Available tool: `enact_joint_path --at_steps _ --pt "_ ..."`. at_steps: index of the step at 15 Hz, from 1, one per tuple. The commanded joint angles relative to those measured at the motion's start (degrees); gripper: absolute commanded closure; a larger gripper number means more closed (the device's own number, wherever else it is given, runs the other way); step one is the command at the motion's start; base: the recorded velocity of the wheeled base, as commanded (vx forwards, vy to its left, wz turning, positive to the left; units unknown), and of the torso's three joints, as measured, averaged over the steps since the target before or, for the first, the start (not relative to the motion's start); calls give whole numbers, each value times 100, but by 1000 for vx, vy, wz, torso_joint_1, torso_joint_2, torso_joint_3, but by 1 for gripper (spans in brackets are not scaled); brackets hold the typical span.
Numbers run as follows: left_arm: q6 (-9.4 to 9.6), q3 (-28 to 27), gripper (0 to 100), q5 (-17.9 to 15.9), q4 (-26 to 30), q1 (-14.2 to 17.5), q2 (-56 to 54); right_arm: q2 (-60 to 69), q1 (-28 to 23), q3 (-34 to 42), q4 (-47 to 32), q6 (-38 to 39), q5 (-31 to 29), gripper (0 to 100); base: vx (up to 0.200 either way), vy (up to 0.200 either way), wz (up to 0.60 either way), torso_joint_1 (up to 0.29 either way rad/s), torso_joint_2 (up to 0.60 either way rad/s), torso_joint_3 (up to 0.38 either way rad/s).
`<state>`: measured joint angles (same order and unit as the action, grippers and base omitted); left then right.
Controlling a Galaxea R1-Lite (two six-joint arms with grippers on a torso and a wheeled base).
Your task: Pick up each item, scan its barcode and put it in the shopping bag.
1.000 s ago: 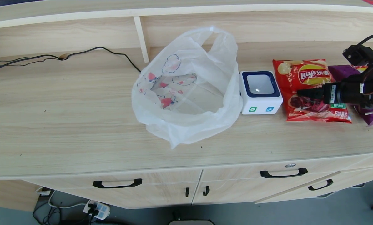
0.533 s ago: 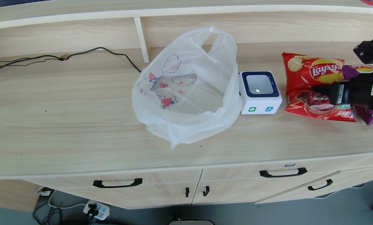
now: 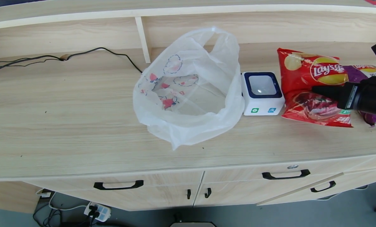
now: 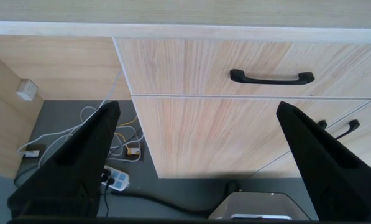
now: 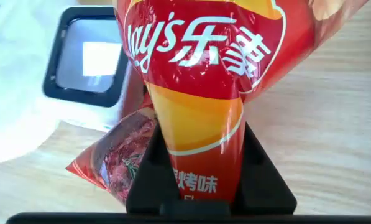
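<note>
Chip bag: pinched in the right claw at right of frame, tilted over the counter, just beside the scanner. Left claw spread, holding nothing. Probably carrying to scan; next, barcode side onto the scanner window, then into the shopping bag at centre.

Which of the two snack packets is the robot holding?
The red chip bag: the right gripper is shut on its middle. The purple packet lies on the counter behind it, not gripped.
</note>
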<state>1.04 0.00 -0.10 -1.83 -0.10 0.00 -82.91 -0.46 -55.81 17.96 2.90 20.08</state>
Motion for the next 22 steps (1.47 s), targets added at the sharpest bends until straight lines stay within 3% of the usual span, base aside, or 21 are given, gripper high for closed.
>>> enact_joint_path --at_steps 1,5,11,12,15,17,18,22 --pt "-7 0 0 1 -2 1 9 970 169 589 6 404 365 100 0 0 0 0 0 0" --pt "-7 0 0 1 -2 1 9 2200 319 1107 -29 1529 532 100 0 0 0 0 0 0" --pt "11 0 0 1 16 1 9 3518 2077 2188 305 3744 550 100 0 0 0 0 0 0" --pt "11 0 0 1 16 1 9 3545 2516 2478 648 4017 550 100 0 0 0 0 0 0" --pt "11 0 0 1 7 1 9 3369 3131 3050 1553 4720 559 100 0 0 0 0 0 0" --pt "28 0 0 1 -2 1 9 3070 3175 3058 1834 4781 550 100 0 0 0 0 0 0" --pt "81 0 0 1 -2 1 9 2420 3219 3155 2687 5238 550 100 0 0 0 0 0 0" --pt "19 0 0 1 -2 1 9 1857 3641 3173 4172 6847 550 100 0 0 0 0 0 0"
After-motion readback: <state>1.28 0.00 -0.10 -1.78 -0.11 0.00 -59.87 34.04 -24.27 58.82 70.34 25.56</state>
